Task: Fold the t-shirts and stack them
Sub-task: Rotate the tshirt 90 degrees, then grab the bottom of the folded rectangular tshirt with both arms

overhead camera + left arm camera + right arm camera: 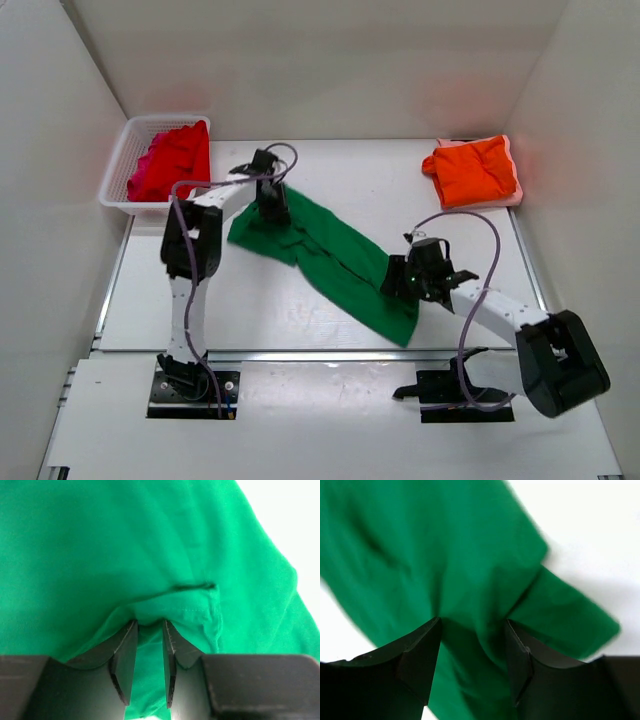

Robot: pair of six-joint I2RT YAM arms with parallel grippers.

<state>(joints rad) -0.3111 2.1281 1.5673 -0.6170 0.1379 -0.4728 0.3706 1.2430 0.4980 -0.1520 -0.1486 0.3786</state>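
A bright green t-shirt (335, 260) lies stretched in a diagonal band across the middle of the table. My left gripper (272, 205) is at its far left end. In the left wrist view this gripper (149, 625) is shut on a bunched fold of the green cloth (125, 545). My right gripper (400, 278) sits on the shirt's near right part, and its jaws (472, 622) stand wider around a thick ridge of green cloth (445, 540). An orange t-shirt (472, 170) lies folded at the far right. Red and magenta t-shirts (172, 160) are heaped in the basket.
The white lattice basket (122, 160) stands at the far left corner against the wall. A pale pink cloth edge (514, 192) shows under the orange shirt. White walls close in the table on three sides, and the arm bases stand at the near edge.
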